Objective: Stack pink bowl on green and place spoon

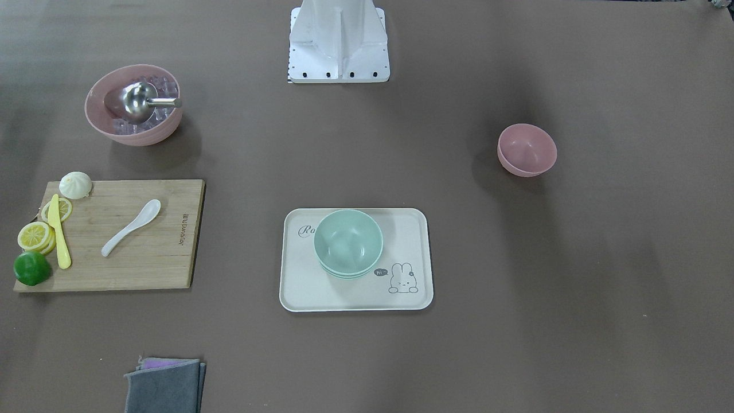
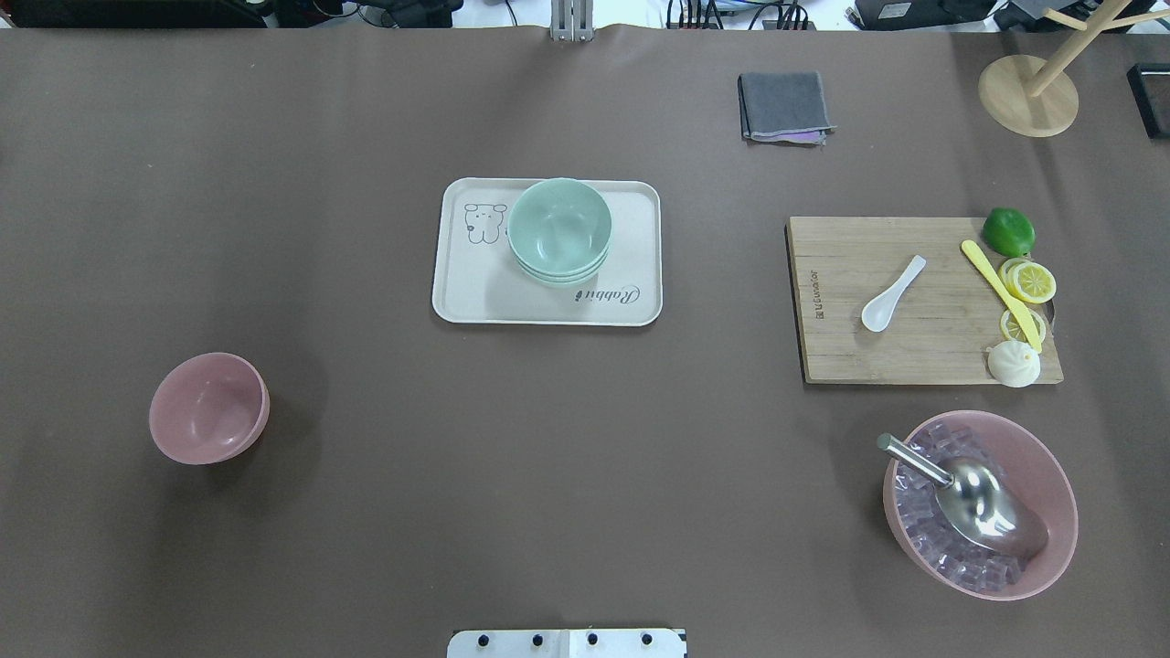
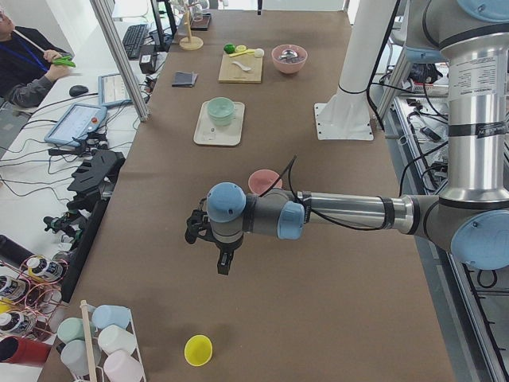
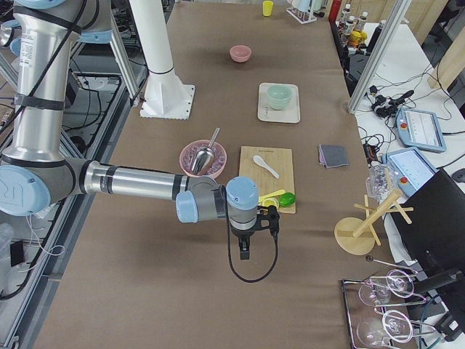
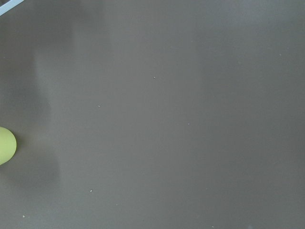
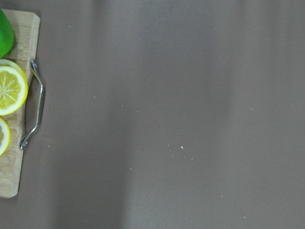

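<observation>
The pink bowl (image 2: 209,408) sits upright and empty on the brown surface (image 2: 585,457), well to the left of the tray (image 2: 475,292) and nearer the robot's base. Open surface stretches between bowl and tray. On the tray, about midway between its long edges, stand the green bowls (image 2: 558,228), nested in a short stack, the top one empty. The tray's near half is partly bare.

The white spoon (image 2: 892,293) lies well right of the tray on a wooden cutting board (image 2: 841,347), bowl end toward the robot, with free board around it. A yellow knife (image 2: 1001,292), lemon slices (image 2: 1033,281), a lime (image 2: 1008,231) and a bun (image 2: 1013,364) crowd the board's end away from the tray. Right of the tray and nearer the robot, a larger pink bowl (image 2: 1065,512) holds ice cubes (image 2: 923,539) and a metal scoop (image 2: 992,516). A folded grey cloth (image 2: 784,105) lies beyond the tray, to its right.

The left claw (image 3: 225,264) hangs above the surface on the side of the pink bowl away from the tray, apart from the bowl; a yellow cup (image 3: 198,349) stands farther out. The right claw (image 4: 245,251) hangs just past the board's crowded end, well apart from the spoon. I cannot tell how wide either claw stands.
</observation>
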Controlling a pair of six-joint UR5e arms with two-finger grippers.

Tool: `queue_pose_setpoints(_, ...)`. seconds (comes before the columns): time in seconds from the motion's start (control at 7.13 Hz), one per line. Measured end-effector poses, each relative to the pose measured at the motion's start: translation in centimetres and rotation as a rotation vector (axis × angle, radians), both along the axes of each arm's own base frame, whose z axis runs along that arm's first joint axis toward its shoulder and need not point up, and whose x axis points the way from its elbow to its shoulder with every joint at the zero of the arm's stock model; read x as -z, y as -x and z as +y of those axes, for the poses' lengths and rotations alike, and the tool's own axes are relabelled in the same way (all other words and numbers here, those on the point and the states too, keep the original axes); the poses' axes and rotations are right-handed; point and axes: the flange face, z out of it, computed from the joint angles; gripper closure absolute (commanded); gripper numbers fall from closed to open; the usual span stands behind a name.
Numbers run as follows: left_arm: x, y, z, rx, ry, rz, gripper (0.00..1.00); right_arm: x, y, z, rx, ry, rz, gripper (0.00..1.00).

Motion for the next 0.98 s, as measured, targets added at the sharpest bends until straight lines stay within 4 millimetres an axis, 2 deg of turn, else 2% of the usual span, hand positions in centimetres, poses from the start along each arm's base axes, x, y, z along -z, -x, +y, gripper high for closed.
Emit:
queue_pose_setpoints(0.42, 2.3, -0.1, -1.7, 0.001, -0.096, 0.007, 0.02, 1.7, 0.0, 0.2, -0.014, -0.25, -0.028, 0.0)
queue_pose_setpoints(0.7, 4.6, 0.0, -3.6, 0.008, -0.293, 0.006, 0.02, 3.7, 0.2, -0.7, -0.043, -0.296, -0.06, 0.0)
queue_pose_setpoints(0.98, 5.0, -0.1, -4.0, 0.002, -0.372, 0.013, 0.02, 5.3, 0.7, -1.8, -0.04, -0.311, -0.108, 0.0)
